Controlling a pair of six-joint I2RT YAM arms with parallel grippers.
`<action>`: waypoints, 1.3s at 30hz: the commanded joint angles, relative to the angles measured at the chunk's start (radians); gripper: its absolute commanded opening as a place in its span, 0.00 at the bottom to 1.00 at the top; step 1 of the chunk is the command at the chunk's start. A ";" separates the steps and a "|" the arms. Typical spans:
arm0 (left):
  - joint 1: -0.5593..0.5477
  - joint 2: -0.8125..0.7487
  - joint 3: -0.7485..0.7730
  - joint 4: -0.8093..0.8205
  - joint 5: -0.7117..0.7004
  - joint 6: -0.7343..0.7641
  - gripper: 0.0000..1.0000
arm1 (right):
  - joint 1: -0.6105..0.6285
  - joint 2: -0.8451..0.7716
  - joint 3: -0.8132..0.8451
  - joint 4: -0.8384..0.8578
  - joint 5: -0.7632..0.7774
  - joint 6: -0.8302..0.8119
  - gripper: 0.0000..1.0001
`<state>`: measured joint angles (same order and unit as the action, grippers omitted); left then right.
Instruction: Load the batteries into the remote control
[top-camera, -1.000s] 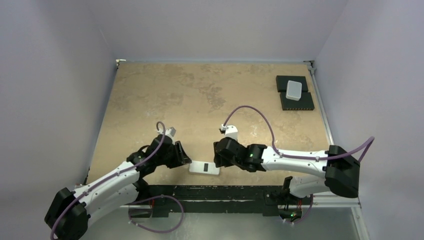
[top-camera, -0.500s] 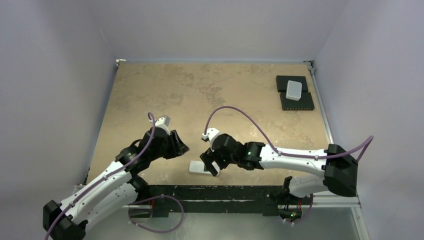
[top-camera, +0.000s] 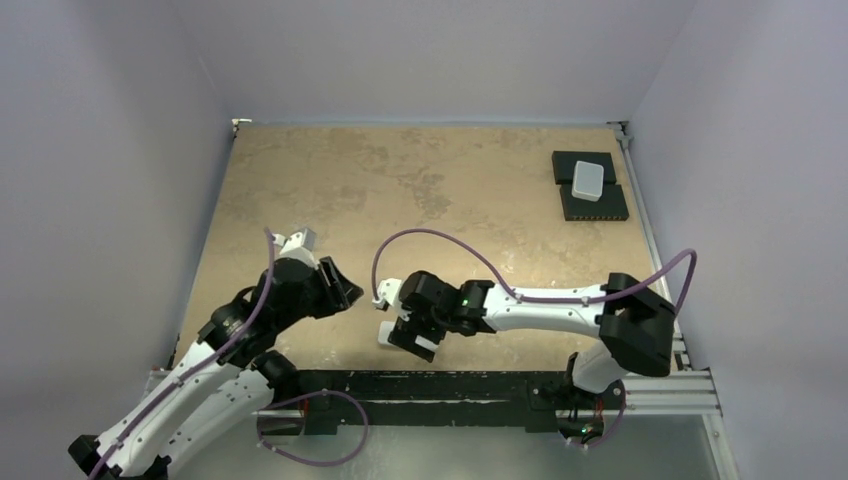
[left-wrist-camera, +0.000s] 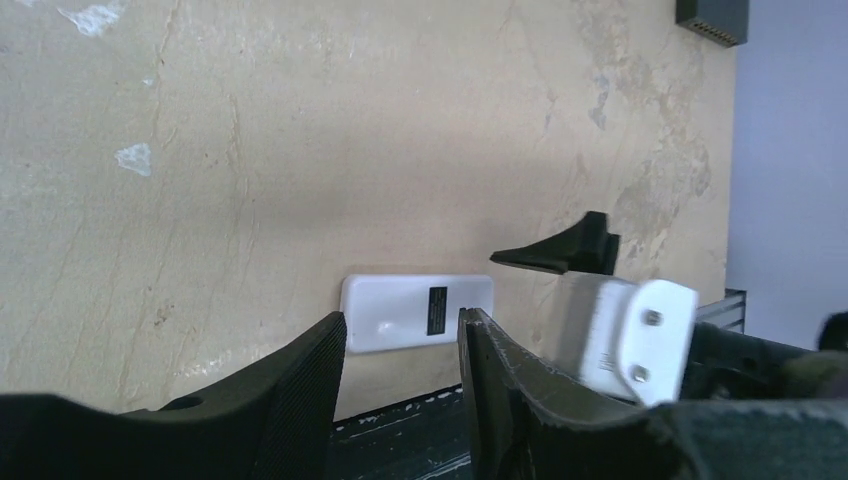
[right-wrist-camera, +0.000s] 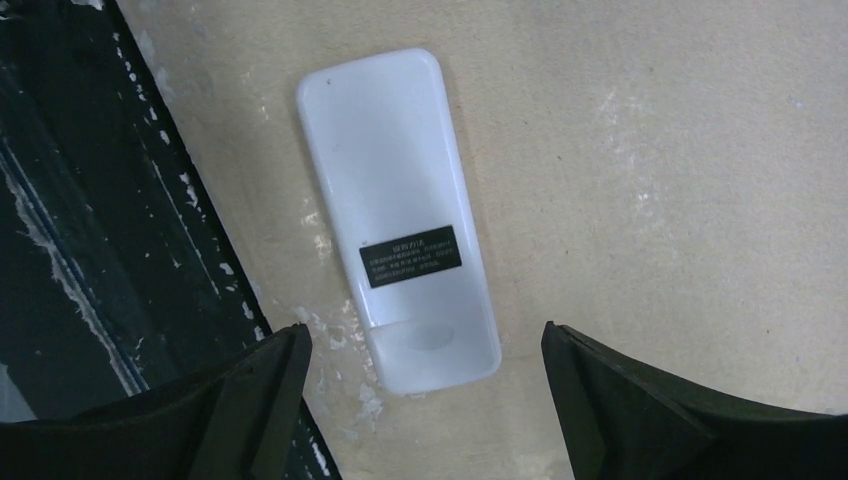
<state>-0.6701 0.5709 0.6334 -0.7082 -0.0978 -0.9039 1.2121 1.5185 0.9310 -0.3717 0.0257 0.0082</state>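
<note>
Hovering over the remote control, the right gripper spreads wide. The remote lies back-up at the table's near edge. The left gripper sits narrowly parted, empty. Batteries unseen. Grasping stage, I reckon; next, close squarely on its sides.

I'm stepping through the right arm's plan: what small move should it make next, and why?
Probably lower the right gripper straight down and close on the remote control. The remote lies back-up on the table with its cover looking closed. The open fingers straddle its cover end with nothing held. No batteries are in view, so gripping the remote seems the sensible first step.
</note>
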 joint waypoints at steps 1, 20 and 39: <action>-0.004 -0.049 0.078 -0.066 -0.054 -0.012 0.46 | 0.006 0.056 0.080 -0.055 -0.008 -0.099 0.95; -0.004 -0.089 0.116 -0.134 -0.070 -0.012 0.47 | 0.027 0.209 0.132 -0.078 0.003 -0.114 0.85; -0.003 -0.119 0.079 -0.145 -0.069 -0.052 0.48 | 0.026 0.109 0.109 -0.061 -0.017 -0.016 0.34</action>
<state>-0.6701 0.4599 0.7105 -0.8551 -0.1612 -0.9329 1.2369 1.7264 1.0470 -0.4576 0.0082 -0.0456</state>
